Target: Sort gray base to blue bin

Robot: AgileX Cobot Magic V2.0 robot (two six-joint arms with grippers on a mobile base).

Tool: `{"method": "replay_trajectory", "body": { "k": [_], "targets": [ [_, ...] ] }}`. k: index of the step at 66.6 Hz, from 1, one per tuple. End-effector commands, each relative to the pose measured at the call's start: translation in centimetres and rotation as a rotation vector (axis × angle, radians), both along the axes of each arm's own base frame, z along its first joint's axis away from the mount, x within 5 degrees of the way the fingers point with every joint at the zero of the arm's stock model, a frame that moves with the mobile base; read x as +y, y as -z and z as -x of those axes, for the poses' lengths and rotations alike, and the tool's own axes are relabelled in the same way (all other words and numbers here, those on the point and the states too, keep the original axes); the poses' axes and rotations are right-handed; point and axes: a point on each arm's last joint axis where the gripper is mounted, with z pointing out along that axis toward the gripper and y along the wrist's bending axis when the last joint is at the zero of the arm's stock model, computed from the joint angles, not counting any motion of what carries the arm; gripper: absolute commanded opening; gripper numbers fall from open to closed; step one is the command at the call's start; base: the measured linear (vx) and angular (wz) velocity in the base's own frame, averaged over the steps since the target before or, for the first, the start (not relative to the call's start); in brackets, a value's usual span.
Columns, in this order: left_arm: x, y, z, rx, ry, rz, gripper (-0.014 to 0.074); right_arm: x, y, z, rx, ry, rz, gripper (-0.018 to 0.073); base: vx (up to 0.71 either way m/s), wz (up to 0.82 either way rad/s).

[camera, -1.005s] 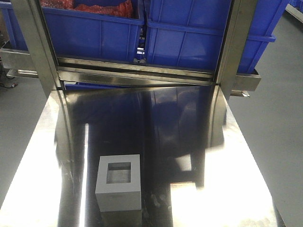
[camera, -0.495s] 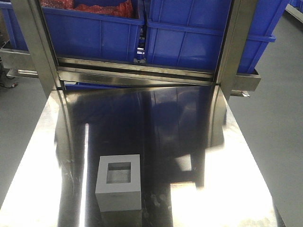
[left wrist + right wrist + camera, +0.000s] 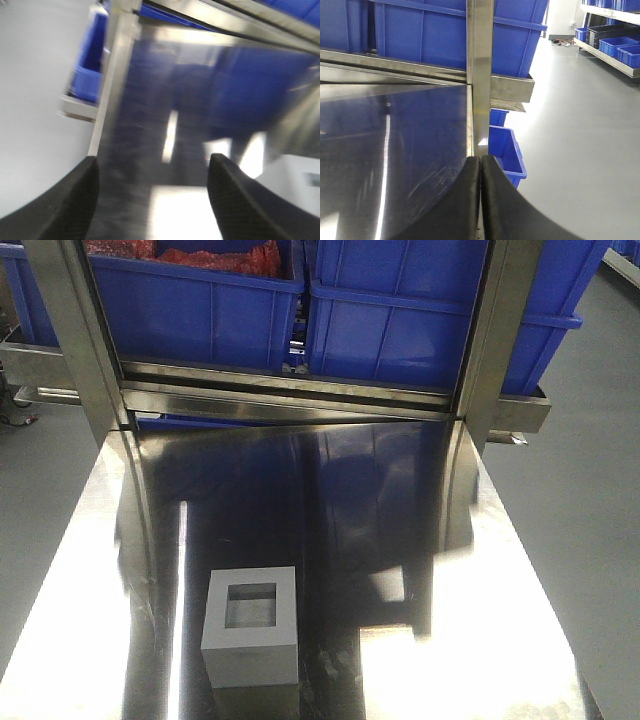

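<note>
The gray base stands on the shiny steel table near its front left, square recess facing up. Two blue bins sit side by side on the shelf behind the table: the left one holds red items, and the inside of the right one is hidden. Neither gripper shows in the front view. My left gripper is open over the table's left part with nothing between its fingers; that view is blurred, and a pale grey block shows at its right edge. My right gripper is shut and empty at the table's right edge.
Two steel uprights and a cross rail frame the shelf at the table's back. A small blue bin sits on the floor beside the right edge. More bins stand on racks at the far right.
</note>
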Motion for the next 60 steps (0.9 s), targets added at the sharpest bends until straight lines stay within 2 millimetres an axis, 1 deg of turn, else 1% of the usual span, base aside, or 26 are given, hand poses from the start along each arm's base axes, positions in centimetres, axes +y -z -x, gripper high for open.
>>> {"method": "replay_trajectory", "body": {
  "k": [1,7,11,15,24,31,40,50,55,60],
  "targets": [
    [-0.5,-1.7,-1.1,-0.083,0.008,0.119,0.0439,0.0,-0.6,0.0,-0.081,-0.003,0.021,-0.0005,0.0,0.0],
    [-1.5,-2.0,-1.8,-0.053,0.114,0.151,0.0434,0.0,-0.6,0.0,-0.081,-0.003,0.021,-0.0005,0.0,0.0],
    [-2.2,-2.6,-2.2,-0.054,0.229,0.123,0.0434,0.0,-0.6,0.0,-0.081,-0.003,0.021,-0.0005,0.0,0.0],
    [-3.1,-3.4,-2.7,-0.054,0.348,0.137,0.0435,0.0,-0.6,0.0,-0.081,-0.003,0.021,-0.0005,0.0,0.0],
    [-4.5,-5.2,-3.7,-0.08,0.514,0.248,0.0435,0.0,-0.6,0.0,-0.081,-0.003,0.021,-0.0005,0.0,0.0],
    [-5.2,-6.0,-4.3,-0.081,0.659,0.235,0.0435,0.0,-0.6,0.0,-0.081,-0.003,0.021,-0.0005,0.0,0.0],
    [-6.0,-7.0,-5.0,-0.068,0.739,0.224,0.0435,0.0,-0.6,0.0,-0.081,-0.003,0.021,-0.0005,0.0,0.0],
    [-7.9,-8.4,-5.4,-0.122,0.793,0.206,0.0435,0.0,-0.6,0.0,-0.081,-0.003,0.021,-0.0005,0.0,0.0],
    [-8.8,-8.4,-5.9,-0.139,0.789,0.182,0.0435,0.0,-0.6,0.0,-0.081,-0.003,0.021,-0.0005,0.0,0.0],
    [-10.1,-7.7,-6.4,-0.105,0.785,0.181,0.0435,0.0,-0.6,0.0,-0.083,-0.003,0.021,-0.0005,0.0,0.0]
  ]
}}
